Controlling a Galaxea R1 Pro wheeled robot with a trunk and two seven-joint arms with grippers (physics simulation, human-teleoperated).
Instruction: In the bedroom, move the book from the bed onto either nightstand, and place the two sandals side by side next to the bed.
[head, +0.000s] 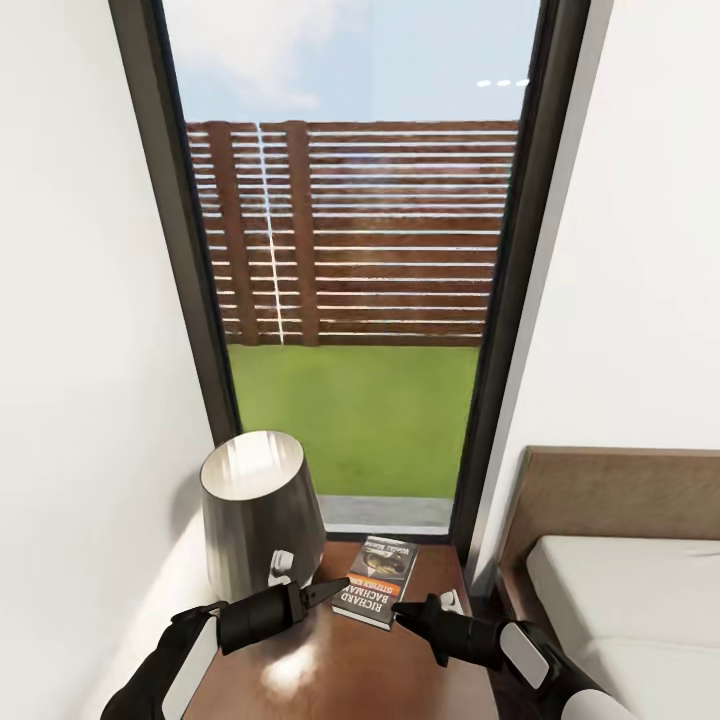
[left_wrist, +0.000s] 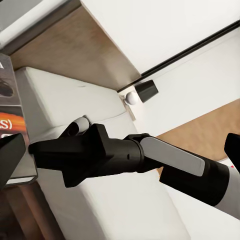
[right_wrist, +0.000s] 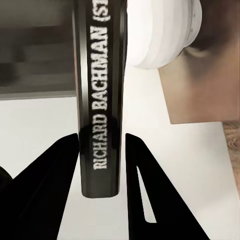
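Note:
The book (head: 378, 582), dark with an orange band, lies on the glossy brown nightstand (head: 330, 670) under the window. My right gripper (head: 398, 607) is at its near right corner. In the right wrist view the spine (right_wrist: 100, 100) lettered "RICHARD BACHMAN" sits between my two fingers, both close to it. My left gripper (head: 340, 590) hovers at the book's left edge, open with nothing in it. The left wrist view shows the book's cover (left_wrist: 10, 110) and my right gripper (left_wrist: 35, 150) across it. The bed (head: 620, 590) stands to the right. The sandals are out of view.
A dark metallic lamp (head: 260, 510) takes up the nightstand's back left corner, close to my left arm. A tall window (head: 350, 300) rises behind, white walls on both sides. The bed's brown headboard (head: 620, 490) is against the right wall.

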